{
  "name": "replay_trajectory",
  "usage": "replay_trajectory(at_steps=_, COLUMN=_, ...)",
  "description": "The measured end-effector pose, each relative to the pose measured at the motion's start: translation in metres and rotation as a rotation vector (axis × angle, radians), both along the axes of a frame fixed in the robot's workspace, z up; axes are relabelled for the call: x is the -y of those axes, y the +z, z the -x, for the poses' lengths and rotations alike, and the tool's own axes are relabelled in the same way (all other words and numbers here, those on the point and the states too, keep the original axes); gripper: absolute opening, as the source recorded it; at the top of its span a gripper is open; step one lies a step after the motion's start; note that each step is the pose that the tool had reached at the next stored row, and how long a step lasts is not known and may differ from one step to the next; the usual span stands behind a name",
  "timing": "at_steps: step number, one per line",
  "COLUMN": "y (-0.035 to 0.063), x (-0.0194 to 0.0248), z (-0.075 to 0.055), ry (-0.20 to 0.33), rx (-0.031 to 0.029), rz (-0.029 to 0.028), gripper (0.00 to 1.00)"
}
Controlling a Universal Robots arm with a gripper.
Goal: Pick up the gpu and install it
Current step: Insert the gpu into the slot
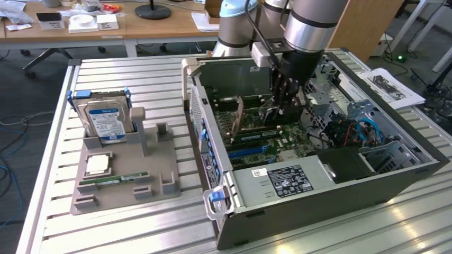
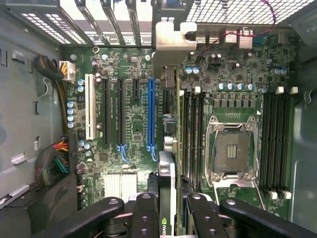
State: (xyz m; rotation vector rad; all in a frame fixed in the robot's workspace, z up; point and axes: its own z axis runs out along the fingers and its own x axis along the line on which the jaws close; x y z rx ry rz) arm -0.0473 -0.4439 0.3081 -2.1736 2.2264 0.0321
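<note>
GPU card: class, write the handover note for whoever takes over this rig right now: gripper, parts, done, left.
Gripper: shut on the thin black gpu card, held on edge, its grey metal end bracket toward the rear slot covers.
Where: inside the open grey computer case, above the green motherboard, alongside the long blue slot.
Done: card picked up and carried into the case.
Left: seating it; it appears not yet pushed into a slot.
</note>
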Motion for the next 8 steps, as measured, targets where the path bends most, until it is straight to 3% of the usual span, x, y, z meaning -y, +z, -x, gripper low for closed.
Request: replay_trajectory(at_steps=8, y=-0.0037, x=0.0024, z=0.0018, ry=0.012, rx=0.0, rz=-0.0001, gripper=0.27)
